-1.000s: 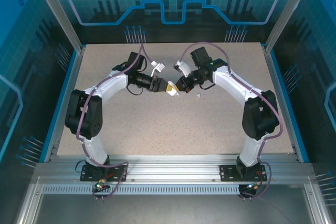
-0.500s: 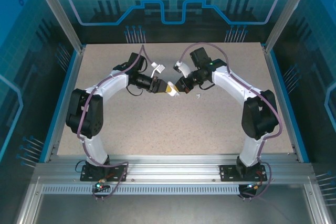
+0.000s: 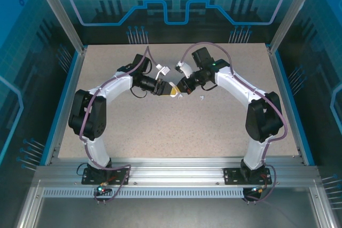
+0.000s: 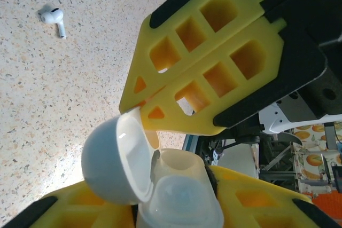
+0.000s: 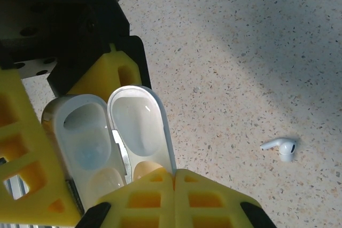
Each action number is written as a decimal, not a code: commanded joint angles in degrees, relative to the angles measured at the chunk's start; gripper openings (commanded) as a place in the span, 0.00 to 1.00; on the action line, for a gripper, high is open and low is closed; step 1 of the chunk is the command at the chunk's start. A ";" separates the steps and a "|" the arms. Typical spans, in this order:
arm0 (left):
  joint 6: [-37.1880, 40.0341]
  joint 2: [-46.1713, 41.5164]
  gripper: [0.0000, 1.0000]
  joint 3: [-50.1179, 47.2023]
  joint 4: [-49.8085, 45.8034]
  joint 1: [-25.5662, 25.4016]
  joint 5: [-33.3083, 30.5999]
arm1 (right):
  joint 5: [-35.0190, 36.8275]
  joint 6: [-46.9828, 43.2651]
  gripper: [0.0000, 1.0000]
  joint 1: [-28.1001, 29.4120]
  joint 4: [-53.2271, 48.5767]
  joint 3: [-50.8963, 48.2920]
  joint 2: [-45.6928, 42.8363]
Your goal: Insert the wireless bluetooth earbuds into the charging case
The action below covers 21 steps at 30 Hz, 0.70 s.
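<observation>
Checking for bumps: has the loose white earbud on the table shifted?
No. The earbud keeps its spot, same gap to the right edge of the table.

1. We find the top view bright and evenly lit from above, and the table [image 3: 176, 126] is sharp with only faint shadows.
2. In the left wrist view, glare whitens the table beside the charging case [image 4: 181, 201], which looks soft-focused up close.
3. In the right wrist view, a broad diagonal shadow dims the upper right, while the white earbud [image 5: 281, 148] stays crisp.
</observation>
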 commanded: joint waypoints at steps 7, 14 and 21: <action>0.15 -1.27 0.49 -0.01 2.02 0.76 1.00 | 0.33 -1.24 0.00 0.69 -1.27 1.35 0.66; 0.41 -1.51 0.43 -0.65 1.90 1.37 1.56 | 0.63 -1.20 0.00 0.61 -1.09 1.38 0.44; 0.47 -2.20 0.41 -1.46 2.04 1.89 2.00 | 0.92 -1.19 0.00 0.54 -1.17 1.56 0.57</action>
